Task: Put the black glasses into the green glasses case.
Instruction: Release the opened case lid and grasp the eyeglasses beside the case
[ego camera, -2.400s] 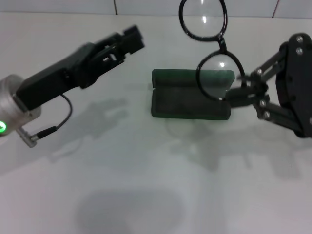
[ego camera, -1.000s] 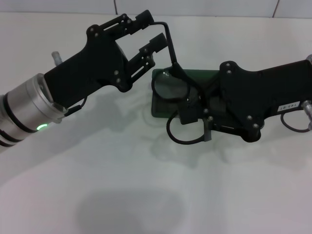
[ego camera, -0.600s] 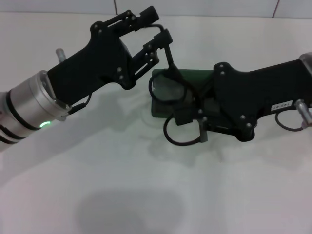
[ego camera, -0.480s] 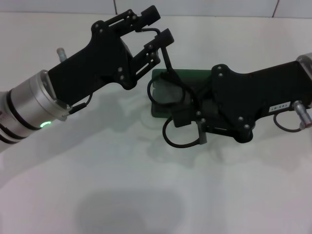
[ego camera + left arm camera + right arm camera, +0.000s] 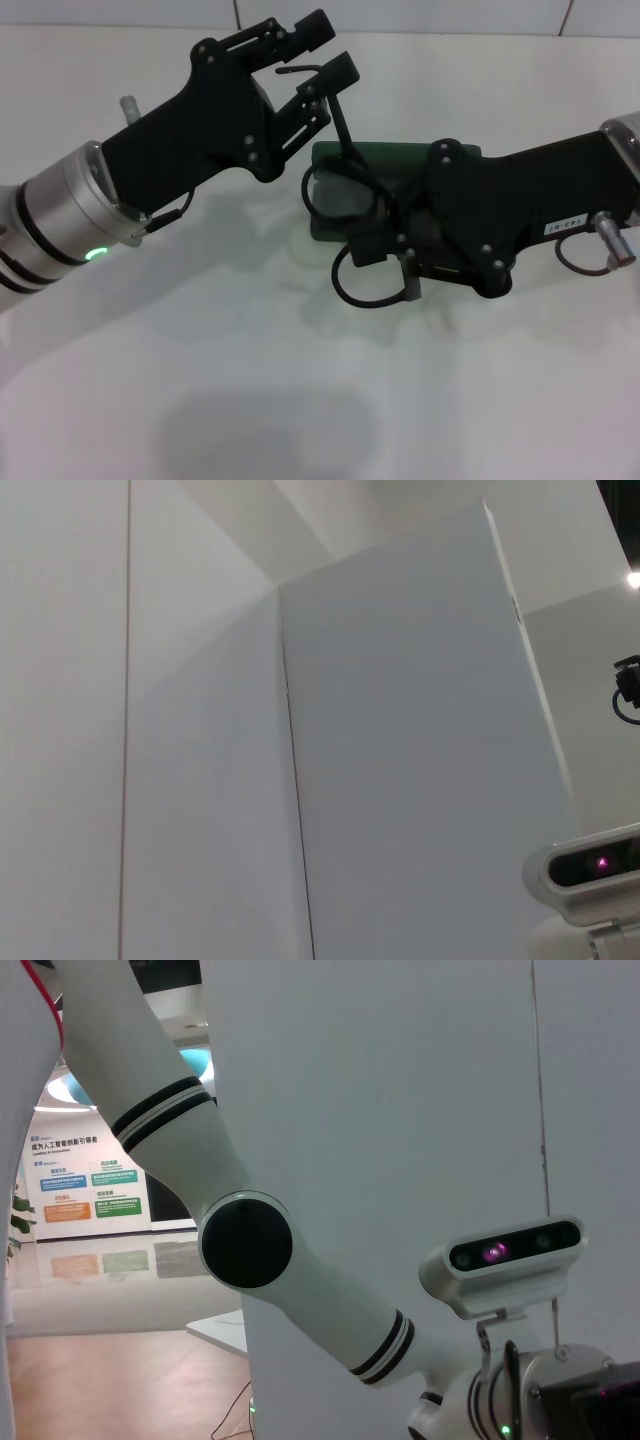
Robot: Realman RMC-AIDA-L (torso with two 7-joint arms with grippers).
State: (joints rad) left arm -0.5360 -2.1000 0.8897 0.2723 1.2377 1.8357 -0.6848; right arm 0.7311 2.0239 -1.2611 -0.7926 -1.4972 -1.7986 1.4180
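Two arms, one job, as I log it from my desk. Worktop [image 5: 200, 400]: white. Green glasses case [image 5: 330, 160]: my landmark, lid up. Left gripper [image 5: 318, 55]: behind the case's left end, fingers spread around a raised temple arm, apparently not pinching. Right gripper [image 5: 385, 262]: over the case's front, pinching the black glasses [image 5: 350, 190], which hang above its front-left edge. Step: passing the glasses from right to left, in the air. Next, I judge: close the left gripper on that temple, then let go with the right.
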